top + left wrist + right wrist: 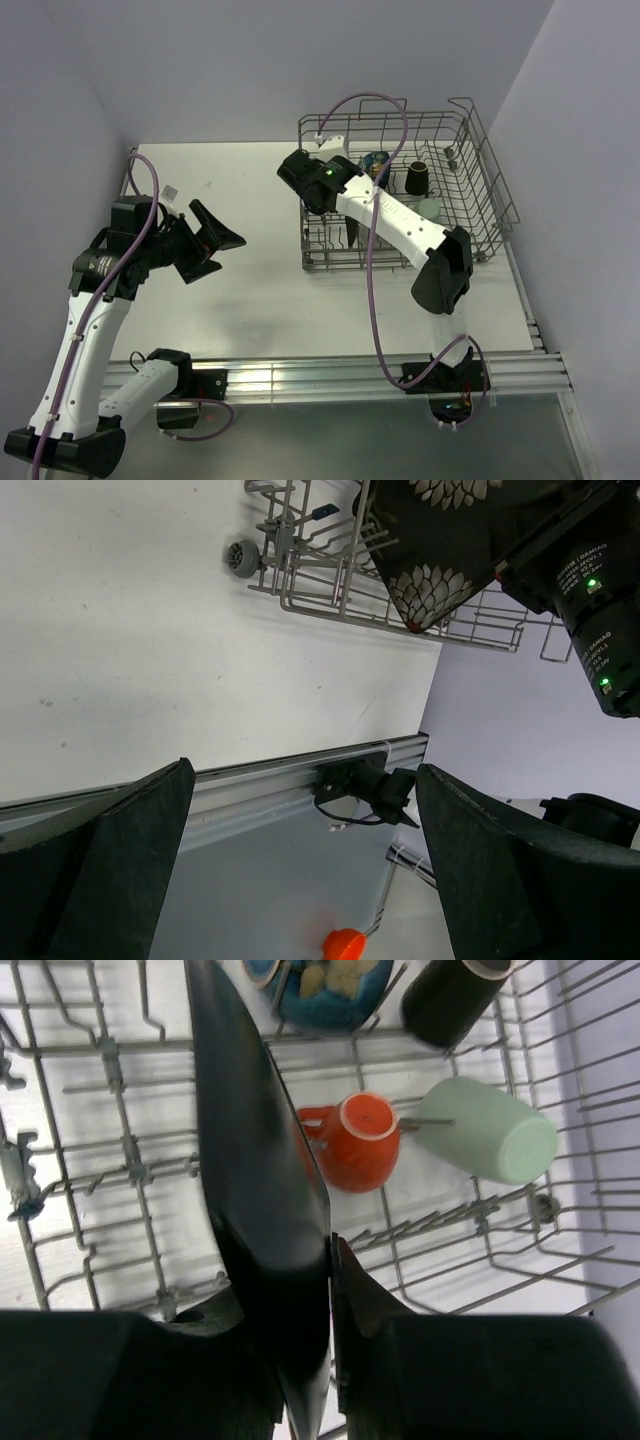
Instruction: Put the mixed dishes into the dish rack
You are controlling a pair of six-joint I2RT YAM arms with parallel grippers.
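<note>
We see the right gripper (pixel 300 1305) reaching into the dish rack (pixel 480 200), its jaws clamped on the edge of the plate (pixel 255 1150). The plate stands on edge among the upright tines in the left part of the rack. From the right wrist it shows as a thin dark blade running away from the fingers (pixel 375 1305). From the left wrist we see its face, dark with a silvery leaf pattern. Whether its lower edge touches the rack floor we cannot tell, as the view there is crowded with wire.

Just to the right of the plate, the orange cup (pixel 355 1142) stands upright on the rack floor with its mouth towards the camera. The green cup (pixel 485 1130) lies beside it, tipped over, with a tine across its side. Further back the dark cup (pixel 452 995) rests near the rear wires. The bowl (pixel 325 982) sits to its left, its blue outside with a cream pattern partly showing.

The left gripper (pixel 215 240) hangs above the bare table (pixel 260 290), well apart from the rack. Its jaws are spread wide with nothing between them.
</note>
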